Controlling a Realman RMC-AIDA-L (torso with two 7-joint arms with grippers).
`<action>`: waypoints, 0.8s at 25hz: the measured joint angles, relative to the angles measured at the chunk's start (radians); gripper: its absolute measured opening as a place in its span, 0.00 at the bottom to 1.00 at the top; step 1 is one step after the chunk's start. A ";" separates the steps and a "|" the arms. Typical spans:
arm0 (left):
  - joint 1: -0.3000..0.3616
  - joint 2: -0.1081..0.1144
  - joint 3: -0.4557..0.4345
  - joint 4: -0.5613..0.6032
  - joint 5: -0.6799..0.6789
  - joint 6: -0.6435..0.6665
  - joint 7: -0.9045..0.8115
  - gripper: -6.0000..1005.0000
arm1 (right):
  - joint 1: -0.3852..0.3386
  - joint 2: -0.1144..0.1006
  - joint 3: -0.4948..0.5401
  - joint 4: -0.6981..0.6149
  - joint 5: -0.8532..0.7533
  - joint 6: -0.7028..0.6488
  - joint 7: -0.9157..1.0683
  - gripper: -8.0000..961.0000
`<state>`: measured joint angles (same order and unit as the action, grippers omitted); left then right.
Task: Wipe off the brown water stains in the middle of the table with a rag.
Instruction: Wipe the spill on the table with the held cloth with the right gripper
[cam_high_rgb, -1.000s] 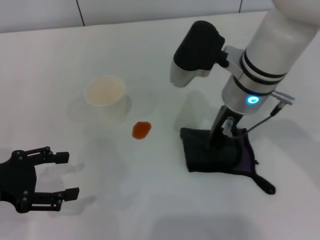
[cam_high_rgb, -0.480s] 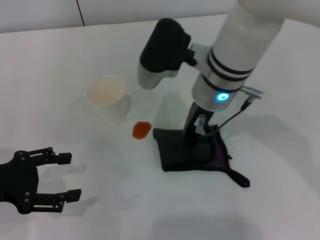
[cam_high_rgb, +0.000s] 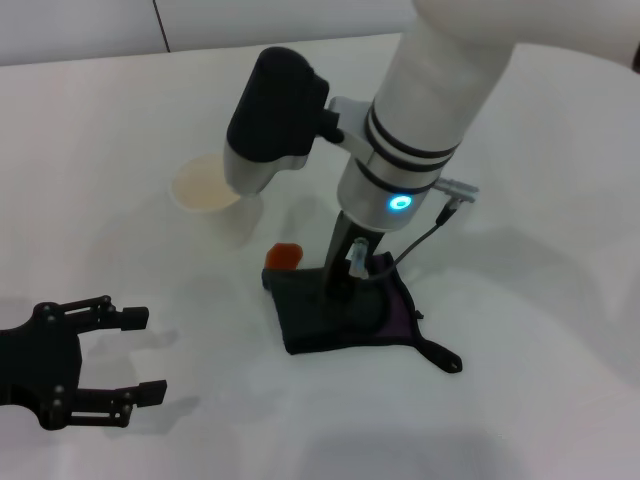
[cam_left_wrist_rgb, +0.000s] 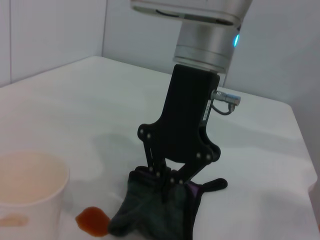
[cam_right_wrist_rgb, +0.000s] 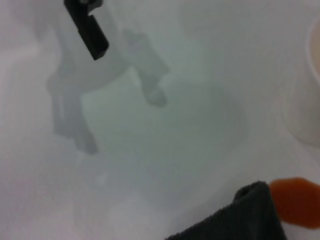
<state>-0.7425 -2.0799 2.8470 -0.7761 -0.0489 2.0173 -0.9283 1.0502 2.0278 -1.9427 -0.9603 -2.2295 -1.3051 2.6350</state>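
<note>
The dark rag (cam_high_rgb: 330, 318) lies on the white table (cam_high_rgb: 520, 380), its purple lining and thin tail toward the right. My right gripper (cam_high_rgb: 345, 287) stands upright on it, shut on a pinch of the cloth; the left wrist view shows the fingers meeting at the rag's (cam_left_wrist_rgb: 150, 212) top under the right gripper (cam_left_wrist_rgb: 166, 183). The orange-brown water stain (cam_high_rgb: 283, 255) sits at the rag's far left corner, touching its edge, also seen as the stain (cam_left_wrist_rgb: 92, 221) and stain (cam_right_wrist_rgb: 298, 201) beside the rag corner (cam_right_wrist_rgb: 242, 215). My left gripper (cam_high_rgb: 135, 355) rests open at the near left.
A white paper cup (cam_high_rgb: 203, 192) stands just behind and left of the stain, partly hidden by the right arm's wrist housing (cam_high_rgb: 272, 120). The cup (cam_left_wrist_rgb: 27, 187) is close to the stain. A wall edge runs along the table's far side.
The right gripper has dragged the rag leftwards across the table, from well right of the stain until its edge reaches the stain. The left gripper has stayed put.
</note>
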 joint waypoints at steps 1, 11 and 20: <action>0.000 0.000 0.000 0.000 0.000 0.000 0.000 0.86 | 0.000 0.000 0.000 0.000 0.000 0.000 0.000 0.03; 0.000 -0.001 0.000 0.001 0.000 0.001 0.017 0.86 | 0.042 0.000 -0.037 0.075 0.025 0.076 -0.001 0.03; -0.004 -0.002 -0.001 0.002 -0.002 0.002 0.017 0.86 | 0.092 0.000 -0.048 0.157 0.027 0.107 -0.001 0.03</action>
<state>-0.7465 -2.0816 2.8455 -0.7746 -0.0512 2.0188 -0.9117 1.1425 2.0278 -1.9904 -0.8034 -2.2025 -1.1977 2.6337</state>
